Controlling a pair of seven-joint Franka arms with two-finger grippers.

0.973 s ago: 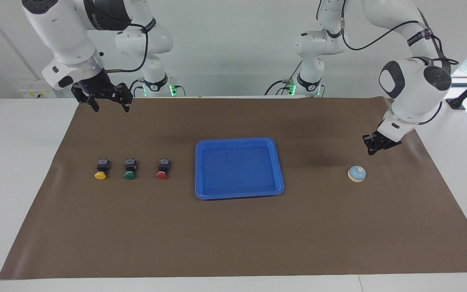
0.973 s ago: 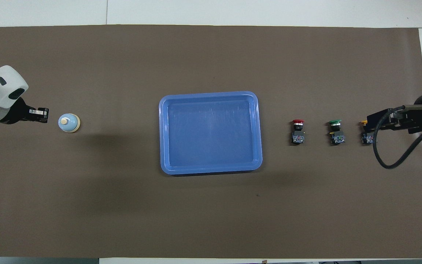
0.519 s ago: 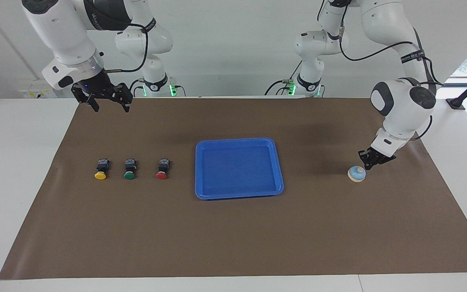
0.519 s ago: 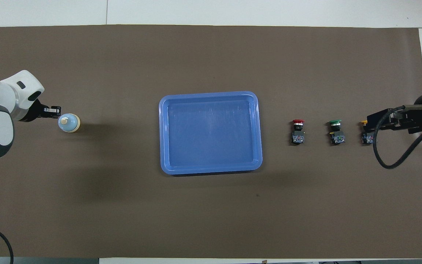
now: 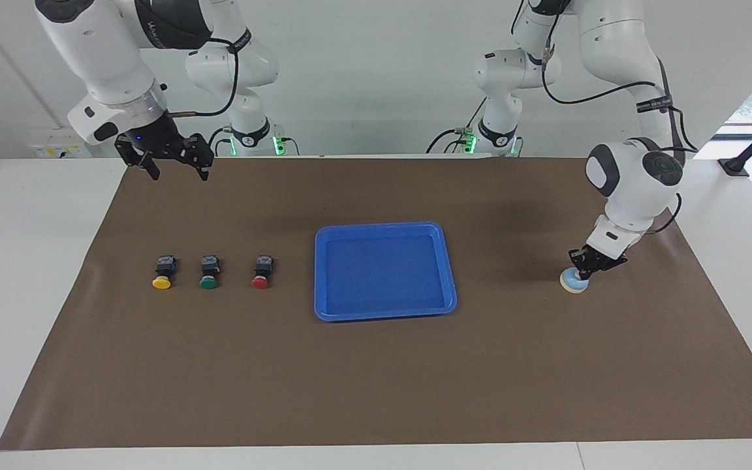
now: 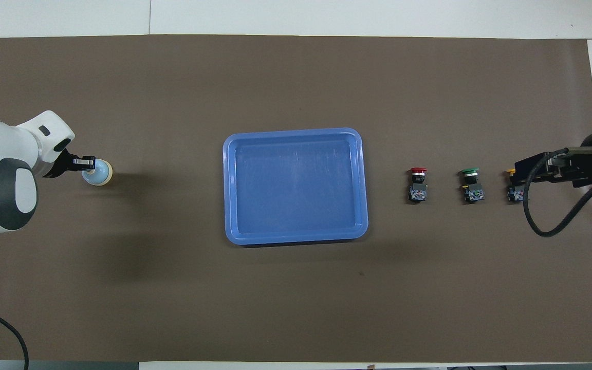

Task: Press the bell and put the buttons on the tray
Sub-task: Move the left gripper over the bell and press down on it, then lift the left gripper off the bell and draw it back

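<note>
The light-blue bell (image 5: 572, 283) sits on the mat toward the left arm's end of the table, also in the overhead view (image 6: 102, 173). My left gripper (image 5: 585, 269) (image 6: 88, 163) is shut, with its tips down on the bell's top, hiding the knob. The yellow (image 5: 162, 275), green (image 5: 209, 274) and red (image 5: 262, 273) buttons lie in a row toward the right arm's end. The blue tray (image 5: 382, 226) is mid-table with nothing in it. My right gripper (image 5: 179, 171) is open and waits raised, over the yellow button (image 6: 516, 194) in the overhead view.
A brown mat (image 5: 376, 372) covers most of the white table (image 5: 23, 274). The right arm's black cable (image 6: 545, 228) hangs in a loop beside the yellow button in the overhead view.
My left gripper has come down and moved onto the bell, from above and beside it to touching its top. The right arm, buttons and tray have not moved.
</note>
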